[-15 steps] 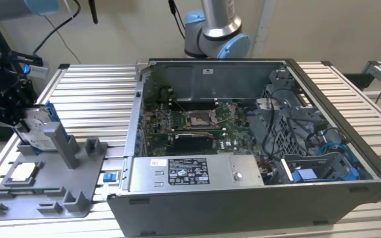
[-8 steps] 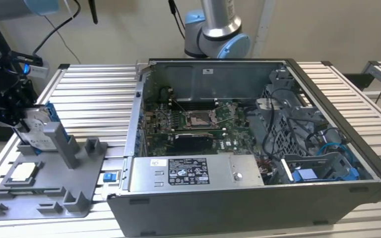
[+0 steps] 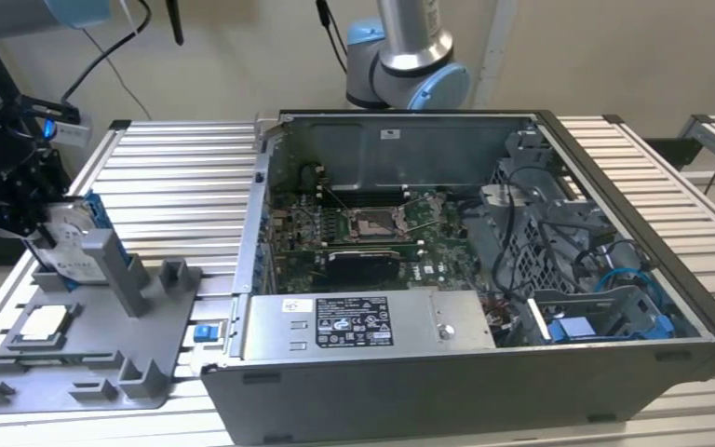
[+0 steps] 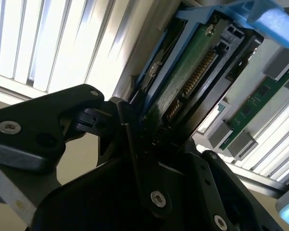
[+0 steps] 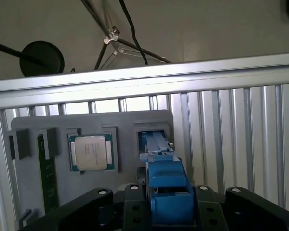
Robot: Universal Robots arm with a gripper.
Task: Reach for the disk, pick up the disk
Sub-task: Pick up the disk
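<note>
Blue-framed disk (image 3: 74, 244), upright, clenched in the black claw (image 3: 34, 222), at grey tray (image 3: 85, 372), near open computer case (image 3: 457, 391)

In the exterior view you have an open computer case (image 3: 457, 391) across the middle and right of the frame, lying on a slatted metal table (image 3: 183, 177). Inside it, a green circuit board (image 3: 370, 233) lies flat at the centre. A grey box with a black-and-white sticker (image 3: 357, 324) sits along the near wall, and blue cables (image 3: 625, 265) loop at the exterior view's right. At the lower left a grey tray (image 3: 78, 377) holds a square white-topped chip (image 3: 45, 321), and a small blue clip (image 3: 206, 331) sits between tray and case. In the first wrist view a green memory stick (image 5: 47, 178) stands on edge near that chip.
</note>
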